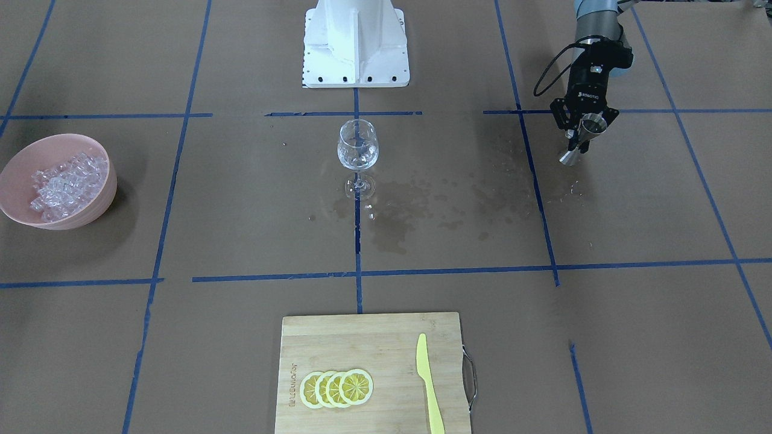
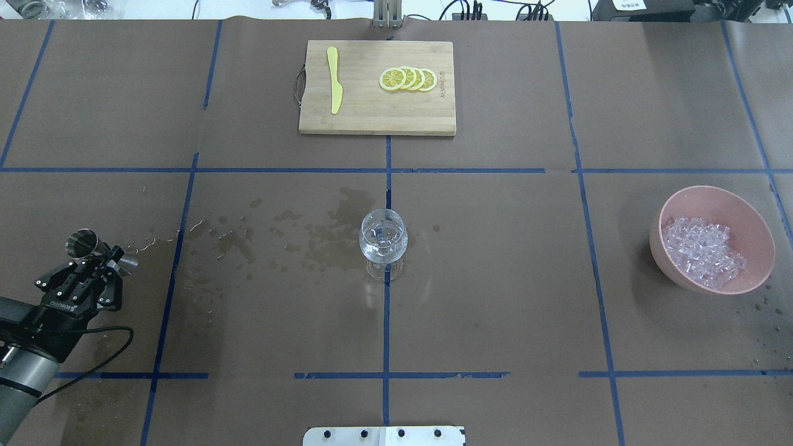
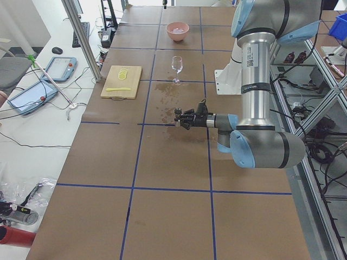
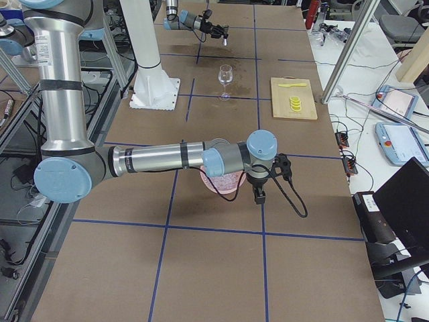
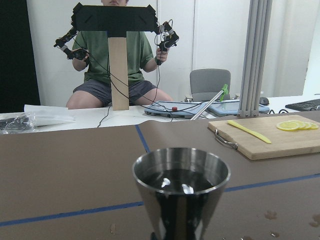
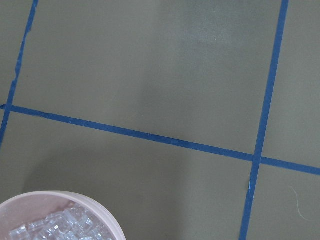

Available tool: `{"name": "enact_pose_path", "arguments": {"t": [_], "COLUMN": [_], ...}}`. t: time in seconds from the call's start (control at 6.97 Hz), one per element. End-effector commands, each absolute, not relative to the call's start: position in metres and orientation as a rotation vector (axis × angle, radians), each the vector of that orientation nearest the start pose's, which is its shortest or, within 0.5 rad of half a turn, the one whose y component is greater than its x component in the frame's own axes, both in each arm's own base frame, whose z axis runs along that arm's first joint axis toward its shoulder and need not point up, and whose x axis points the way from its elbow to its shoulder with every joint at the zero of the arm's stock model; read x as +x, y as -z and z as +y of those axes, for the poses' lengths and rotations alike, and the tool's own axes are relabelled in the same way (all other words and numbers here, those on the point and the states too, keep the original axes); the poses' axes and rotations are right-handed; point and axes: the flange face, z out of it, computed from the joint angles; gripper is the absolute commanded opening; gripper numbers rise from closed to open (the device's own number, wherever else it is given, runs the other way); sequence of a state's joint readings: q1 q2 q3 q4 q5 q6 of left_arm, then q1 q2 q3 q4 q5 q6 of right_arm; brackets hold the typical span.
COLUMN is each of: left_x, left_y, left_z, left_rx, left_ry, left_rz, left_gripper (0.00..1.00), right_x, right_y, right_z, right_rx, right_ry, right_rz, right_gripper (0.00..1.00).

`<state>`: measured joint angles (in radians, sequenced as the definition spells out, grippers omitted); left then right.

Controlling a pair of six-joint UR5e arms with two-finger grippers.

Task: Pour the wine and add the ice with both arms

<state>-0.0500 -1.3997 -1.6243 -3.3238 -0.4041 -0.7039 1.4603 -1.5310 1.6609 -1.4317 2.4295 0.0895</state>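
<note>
My left gripper is shut on the waist of a steel double-ended jigger, held upright near the table's left edge. In the left wrist view the jigger holds a little clear wine, seen as glints. The wine glass stands at the table's middle, far from the jigger. The ice is heaped in a pink bowl. My right gripper hangs beside the bowl; I cannot tell whether it is open.
Wet stains spread between the glass and the left gripper. A bamboo cutting board at the far edge bears lemon slices and a yellow knife. The white base block stands on the near side of the glass.
</note>
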Motion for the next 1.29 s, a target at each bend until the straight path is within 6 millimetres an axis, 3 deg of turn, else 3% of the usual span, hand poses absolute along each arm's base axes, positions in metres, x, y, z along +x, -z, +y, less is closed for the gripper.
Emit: {"name": "enact_pose_path", "arguments": {"t": [0.0, 0.43, 0.57, 0.72, 0.86, 1.15], "left_x": [0.364, 0.434, 0.447, 0.454, 0.464, 0.484], "left_y": [-0.485, -0.401, -0.374, -0.359, -0.356, -0.312], "left_z": [-0.243, -0.247, -0.248, -0.248, -0.249, -0.257], "left_rx": [1.393, 1.468, 1.501, 1.511, 1.508, 1.511], "left_ry": [0.326, 0.242, 0.221, 0.226, 0.170, 0.149], "left_rz": [0.884, 0.808, 0.787, 0.792, 0.728, 0.682], "left_gripper": [0.00, 0.00, 0.00, 0.00, 0.00, 0.00], "right_x": [0.000, 0.001, 0.001, 0.001, 0.001, 0.001], "right_y": [-0.566, -0.565, -0.566, -0.568, -0.569, -0.569], "right_z": [-0.522, -0.520, -0.520, -0.520, -0.520, -0.520], "right_rx": [0.168, 0.170, 0.168, 0.163, 0.162, 0.161], "right_ry": [0.120, 0.120, 0.118, 0.116, 0.116, 0.114], "right_rz": [-0.877, -0.877, -0.877, -0.877, -0.877, -0.877], "right_gripper": [1.00, 1.00, 1.00, 1.00, 1.00, 1.00]}}
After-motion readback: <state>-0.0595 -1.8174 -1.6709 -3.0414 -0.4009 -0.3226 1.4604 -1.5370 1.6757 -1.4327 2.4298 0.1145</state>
